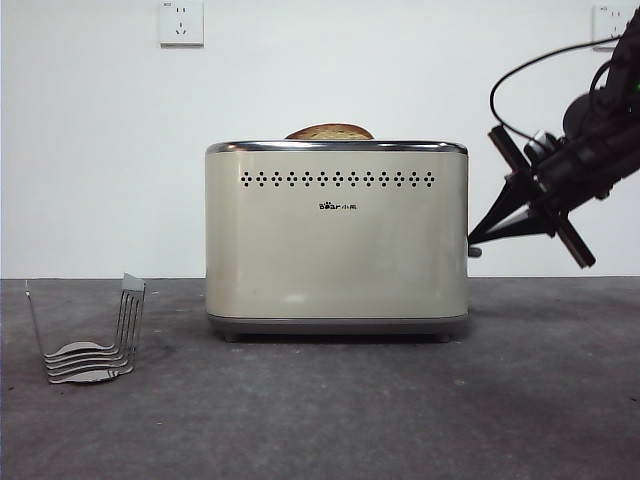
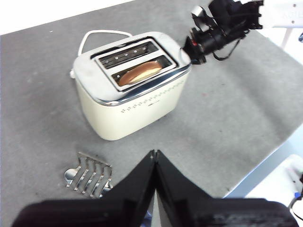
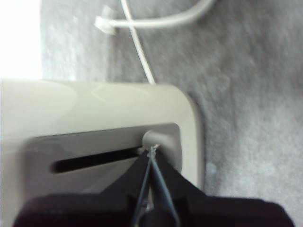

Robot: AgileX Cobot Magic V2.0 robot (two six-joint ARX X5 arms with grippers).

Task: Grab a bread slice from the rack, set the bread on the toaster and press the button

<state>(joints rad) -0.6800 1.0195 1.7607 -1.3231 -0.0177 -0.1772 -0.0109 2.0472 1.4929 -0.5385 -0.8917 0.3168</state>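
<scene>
The cream toaster [image 1: 336,235] stands mid-table, and it also shows in the left wrist view [image 2: 130,90]. The slice of bread [image 1: 330,132] sits in its nearer slot with only the rounded top showing, as the left wrist view [image 2: 139,74] confirms. The wire rack [image 1: 92,345] stands empty at the left, also in the left wrist view [image 2: 89,173]. My right gripper [image 1: 474,243] is shut, its tips on the button [image 3: 152,140] in the lever slot on the toaster's right side. My left gripper [image 2: 155,155] is shut and empty, raised above the table near the rack.
A white power cord [image 3: 142,28] with its plug lies on the grey table [image 1: 320,420] behind the toaster. White wall sockets [image 1: 181,22] are on the back wall. The table's edge [image 2: 265,161] runs close at the front.
</scene>
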